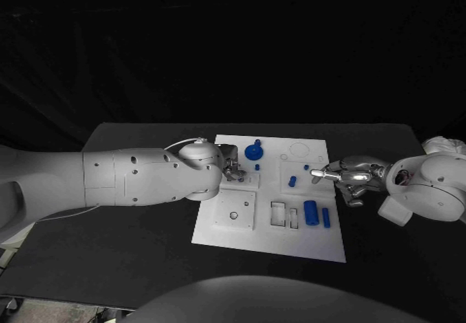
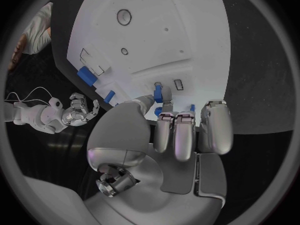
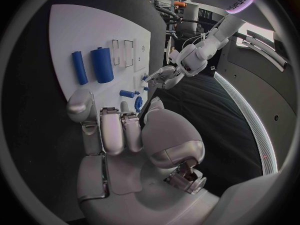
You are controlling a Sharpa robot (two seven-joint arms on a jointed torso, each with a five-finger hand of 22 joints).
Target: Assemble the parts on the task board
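Blue small peg (image 2: 158, 92) pinched at left silver hand (image 2: 178, 127) fingertips over white task board (image 2: 156, 30); right silver hand (image 1: 347, 176) spread, empty, beside board edge.

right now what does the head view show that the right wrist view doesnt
Head view alone: the raised white square plate with a small hole. Right wrist view alone: the palm side of the right hand. Both: the round blue knob-like part at the far side of the white task board, the fat blue cylinder and the thin blue rod lying side by side, the two rectangular slots, and the left hand.
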